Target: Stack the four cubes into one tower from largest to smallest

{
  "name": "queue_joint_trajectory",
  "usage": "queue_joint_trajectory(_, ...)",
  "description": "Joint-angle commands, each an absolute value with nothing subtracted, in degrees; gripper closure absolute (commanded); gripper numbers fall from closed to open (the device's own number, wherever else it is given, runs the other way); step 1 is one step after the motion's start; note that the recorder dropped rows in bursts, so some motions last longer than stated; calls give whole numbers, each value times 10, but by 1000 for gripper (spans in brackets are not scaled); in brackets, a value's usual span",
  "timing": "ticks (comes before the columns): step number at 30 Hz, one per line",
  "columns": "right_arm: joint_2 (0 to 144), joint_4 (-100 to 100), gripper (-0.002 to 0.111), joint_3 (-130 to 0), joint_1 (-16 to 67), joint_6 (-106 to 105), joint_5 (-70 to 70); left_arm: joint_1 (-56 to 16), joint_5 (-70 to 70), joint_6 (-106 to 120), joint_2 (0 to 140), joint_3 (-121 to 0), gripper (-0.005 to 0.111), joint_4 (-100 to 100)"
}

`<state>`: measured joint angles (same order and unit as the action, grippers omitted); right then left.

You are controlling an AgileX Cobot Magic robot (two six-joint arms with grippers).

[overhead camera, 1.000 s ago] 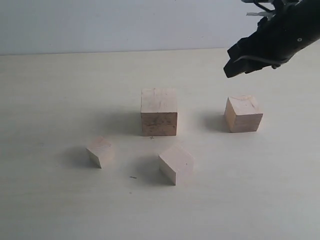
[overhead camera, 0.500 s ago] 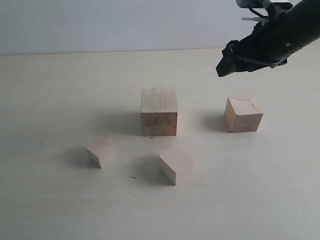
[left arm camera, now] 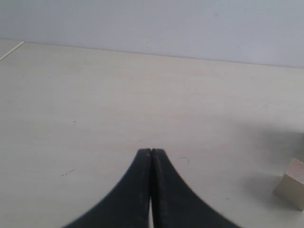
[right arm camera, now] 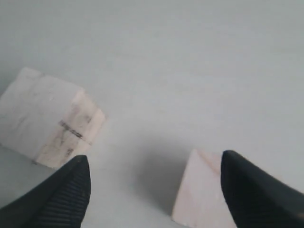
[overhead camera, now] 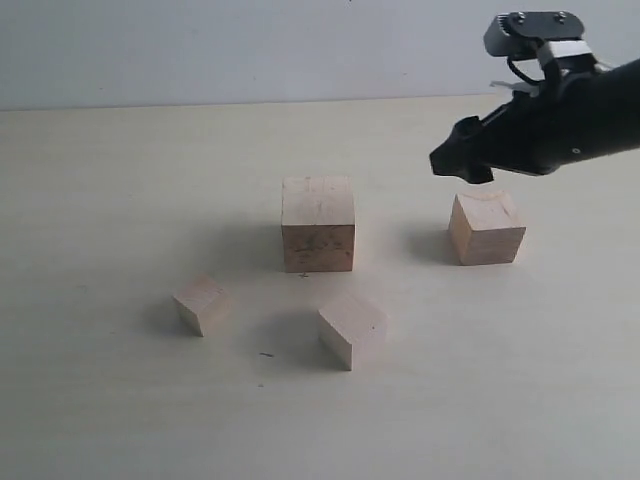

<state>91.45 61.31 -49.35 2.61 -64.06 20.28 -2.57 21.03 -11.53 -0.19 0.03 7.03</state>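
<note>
Four pale wooden cubes lie apart on the table, none stacked. The largest cube (overhead camera: 318, 223), with dark smudges on its front face, stands in the middle; it also shows as the smudged cube (right arm camera: 50, 123). The second-largest cube (overhead camera: 487, 227) sits to its right. A medium cube (overhead camera: 352, 329) and the smallest cube (overhead camera: 201, 303) lie nearer the front. My right gripper (overhead camera: 455, 163) hovers open just above and behind the second-largest cube (right arm camera: 199, 192), which shows partly between its fingertips. The left gripper (left arm camera: 151, 152) is shut on nothing, with one cube's corner (left arm camera: 292, 185) off to its side.
The cream table (overhead camera: 120, 180) stretches wide around the cubes, and a pale wall (overhead camera: 200, 40) rises behind its far edge. The black right arm (overhead camera: 580, 110) reaches in from the upper right.
The right gripper has come down and slightly left, closer to the second-largest cube, and its jaws have opened wider. The cubes have not moved.
</note>
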Motion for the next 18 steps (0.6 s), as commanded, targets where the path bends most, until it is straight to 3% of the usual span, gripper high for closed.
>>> queue_joint_trajectory(1, 847, 805, 36, -409, 26, -832, 141, -30, 205, -120, 0, 0, 107, 71)
queue_joint_trajectory(5, 818, 999, 36, -348, 26, -1049, 148, -30, 205, -120, 0, 0, 107, 71)
queue_joint_trajectory(18, 893, 999, 36, -368, 26, -1004, 185, -29, 205, -120, 0, 0, 107, 71)
